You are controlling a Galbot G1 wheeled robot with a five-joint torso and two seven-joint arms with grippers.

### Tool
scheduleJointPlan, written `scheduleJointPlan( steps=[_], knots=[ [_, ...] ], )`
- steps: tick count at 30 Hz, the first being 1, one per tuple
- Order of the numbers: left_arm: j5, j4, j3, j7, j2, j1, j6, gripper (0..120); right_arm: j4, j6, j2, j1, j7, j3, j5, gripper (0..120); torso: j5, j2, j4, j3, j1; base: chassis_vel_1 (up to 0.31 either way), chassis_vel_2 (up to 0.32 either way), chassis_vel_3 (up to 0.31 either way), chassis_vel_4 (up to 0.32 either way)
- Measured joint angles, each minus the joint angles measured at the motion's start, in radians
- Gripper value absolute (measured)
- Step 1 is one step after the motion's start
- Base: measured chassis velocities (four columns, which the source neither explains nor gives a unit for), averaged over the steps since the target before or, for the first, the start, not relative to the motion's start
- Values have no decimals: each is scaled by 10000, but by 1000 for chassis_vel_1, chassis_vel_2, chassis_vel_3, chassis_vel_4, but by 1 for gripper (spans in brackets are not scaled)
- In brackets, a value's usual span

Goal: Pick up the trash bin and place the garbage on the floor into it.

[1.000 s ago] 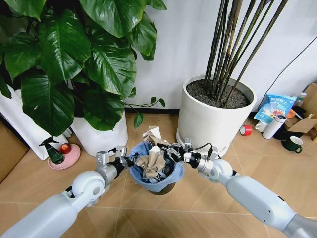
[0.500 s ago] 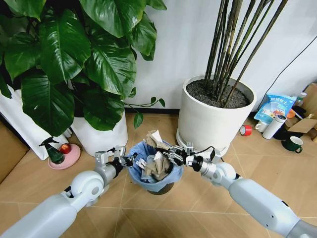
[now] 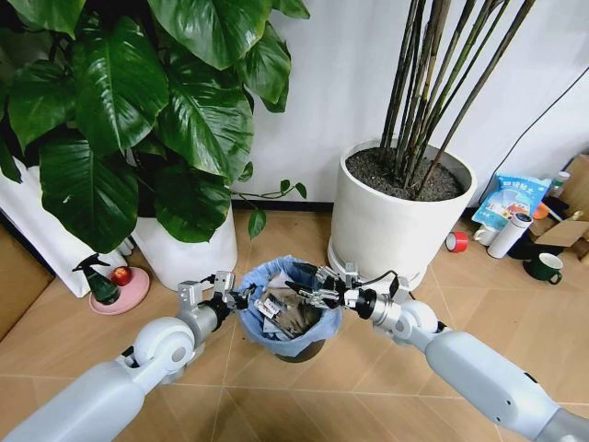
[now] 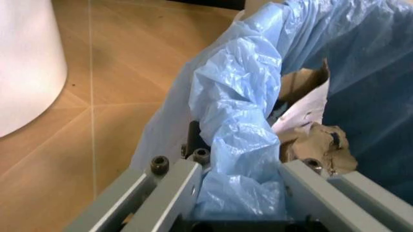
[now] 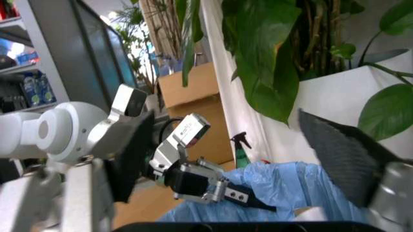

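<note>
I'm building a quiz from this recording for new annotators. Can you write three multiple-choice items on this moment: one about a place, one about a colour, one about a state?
1. Where does the trash bin stand?
A. On the floor between the two white plant pots
B. Inside the right pot
C. On the pink dish

2. What colour is the bag lining the bin?
A. Red
B. Light blue
C. Green

3. What is the left gripper doing?
A. Hanging open above the spray bottle
B. Clamped on the bin's bagged rim
C. Holding a mug

Answers:
1 A: the head view shows it on the wood-look floor, with the leafy plant's pot to one side and the bamboo's pot to the other.
2 B: crinkled light-blue plastic drapes over the rim.
3 B: the left wrist view shows its fingers on either side of the bag-covered rim. The right gripper is open over the bin's mouth.
</note>
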Motion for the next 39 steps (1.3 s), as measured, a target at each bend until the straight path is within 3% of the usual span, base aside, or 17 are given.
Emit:
scheduleJointPlan(
  steps=[5,8,9,13,16,22,24,26,32,39],
  knots=[
    [7,1,-186,-1,79,162,2,1,247,1,-110,-104,165,197,117,100,2,0,-1,0,0,0,0,0,0],
    [25,-24,-354,0,135,334,2,1,505,36,-194,-425,569,610,186,100,3,0,2,0,0,0,0,0,0],
    [56,-85,-626,12,225,557,2,1,961,-14,-371,-1030,1292,1272,262,100,4,0,1,0,0,0,0,0,0],
    [120,-175,-953,58,362,858,-21,1,1646,-121,-731,-1820,2505,2107,297,100,5,0,-4,-1,0,0,0,0,0],
    [460,-550,-2080,97,745,1913,-112,1,2862,-196,-1553,-3819,5731,4246,-542,100,2,0,-3,-1,0,0,0,0,0],
    [780,-566,-3044,82,924,2689,-245,1,3166,-270,-1576,-5650,6858,6055,-1115,100,7,0,0,-2,-1,0,0,0,0],
    [1071,-507,-4151,129,871,3745,-337,1,3435,-191,-1123,-7453,7121,7918,-1653,100,4,0,-7,-2,-1,0,0,0,0],
    [1248,-424,-4671,257,867,4290,-377,1,3532,-64,-819,-8101,7127,8584,-1929,100,1,0,-2,-2,-1,0,0,0,0],
    [1817,-398,-6060,716,713,5714,-488,1,3690,256,69,-9661,6780,9987,-2736,100,-1,1,-1,-2,-1,0,0,0,0],
    [2111,-573,-7276,999,356,6534,-543,1,3688,498,988,-10394,6355,10745,-3320,100,0,1,-2,-1,-2,0,0,0,0]
  ],
)
